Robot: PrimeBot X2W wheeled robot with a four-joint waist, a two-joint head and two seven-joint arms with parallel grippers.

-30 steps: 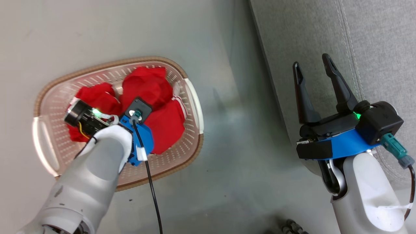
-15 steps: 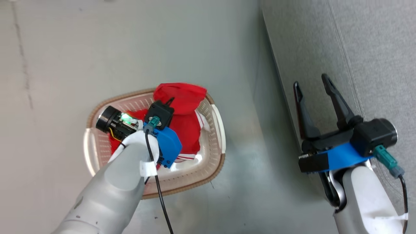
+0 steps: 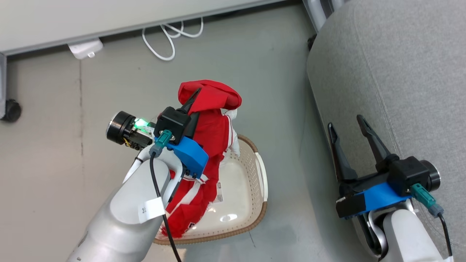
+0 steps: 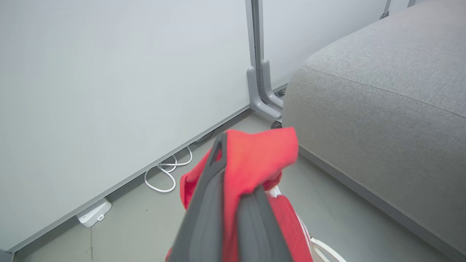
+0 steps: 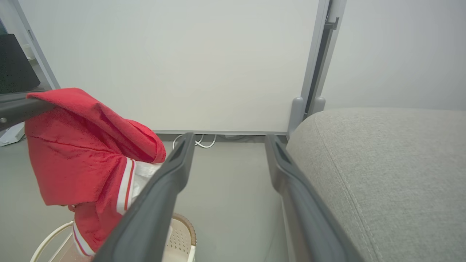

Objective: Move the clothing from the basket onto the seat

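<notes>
Although the head view's busy, the left arm's angled up, left gripper (image 3: 194, 96) clamped on the clothing (image 3: 214, 134) dangling over the one basket (image 3: 260, 182); right gripper (image 3: 345, 123) is wide, empty, by the one seat (image 3: 400, 72). Left wrist view: same pinch. Right wrist view: one red bundle.

The grey floor (image 3: 255, 65) in front of me carries the basket (image 3: 240, 189), near and centre. The sofa (image 3: 400, 91) stands on it at right. Far off, by the wall (image 3: 109, 18), lie a looped white cable (image 3: 164, 54) and a white box (image 3: 85, 49). A black caster (image 3: 11, 111) sits far left.
</notes>
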